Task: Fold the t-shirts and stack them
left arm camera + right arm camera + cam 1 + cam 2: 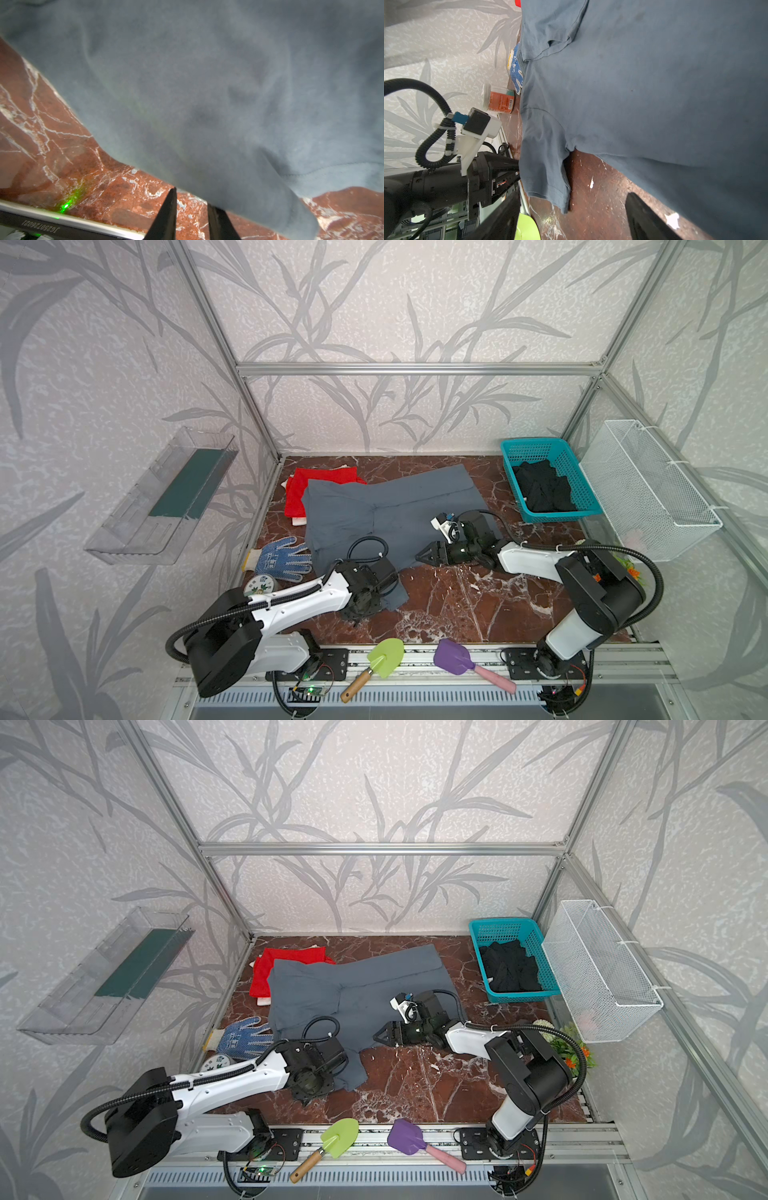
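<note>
The slate grey-blue t-shirt [399,506] lies spread over the marble table [478,605], directly ahead of both grippers. Its far corner overlaps the folded red t-shirt [309,485]. The black t-shirt [540,489] sits crumpled in the teal basket [511,448], well beyond the right gripper.

The left gripper [191,197] is at the near sleeve [544,158]. Its jaws are only narrowly parted, with bare table showing in the gap, and the cloth edge lies over the tip of one finger [220,224]. Nothing appears pinched between them. The right gripper [573,199] stands wide open and empty, low over the table just short of the shirt's near edge.

The shirt looks thin, limp and light. It will probably sag and crease from any single held point, and it should slide easily on the polished stone. A one-sided pull would likely drag the whole garment rather than fold it. The stitched sleeve hem in front of the left fingers, and the seam edge ahead of the right, look like the firmest places to pinch. Each finger would need to slip under only the top layers.
</note>
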Robot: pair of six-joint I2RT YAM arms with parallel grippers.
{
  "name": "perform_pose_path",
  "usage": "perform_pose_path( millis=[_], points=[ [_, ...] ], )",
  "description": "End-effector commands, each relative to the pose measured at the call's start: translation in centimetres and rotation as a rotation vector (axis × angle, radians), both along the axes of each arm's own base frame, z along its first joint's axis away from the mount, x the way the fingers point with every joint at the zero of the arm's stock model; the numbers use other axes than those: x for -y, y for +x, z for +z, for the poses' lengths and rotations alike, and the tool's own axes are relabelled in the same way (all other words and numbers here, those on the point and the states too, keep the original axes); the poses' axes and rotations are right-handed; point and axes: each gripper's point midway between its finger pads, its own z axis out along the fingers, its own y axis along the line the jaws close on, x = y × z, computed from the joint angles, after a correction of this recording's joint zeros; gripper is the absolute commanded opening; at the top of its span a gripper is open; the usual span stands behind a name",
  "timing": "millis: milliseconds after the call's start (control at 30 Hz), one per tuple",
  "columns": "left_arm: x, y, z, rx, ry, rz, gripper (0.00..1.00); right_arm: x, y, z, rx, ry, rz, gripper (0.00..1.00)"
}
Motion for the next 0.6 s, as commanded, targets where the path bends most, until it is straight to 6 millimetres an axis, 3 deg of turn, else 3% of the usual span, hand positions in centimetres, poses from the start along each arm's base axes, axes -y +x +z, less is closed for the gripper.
perform_pose_path(
  millis=[0,333,500,567],
  points=[
    [-0.8,-0.7,-0.5,-0.016,0.014,0.025,0.27,-0.5,0.4,0.4,0.004,0.019,0.013,0.80],
    [-1.0,-0.8,-2.4,-0.030,0.043,0.040,0.37,-0.4,0.3,0.6,0.003,0.019,0.011,0.80],
    [-1.7,-1.3,-2.4,-0.044,0.062,0.049,0.04,0.6,0.9,0.5,-0.007,-0.004,-0.039,0.79],
    [-2.6,-1.9,-1.4,-0.044,0.075,0.059,0.00,2.4,1.7,0.0,-0.036,-0.024,-0.118,0.79]
  ],
)
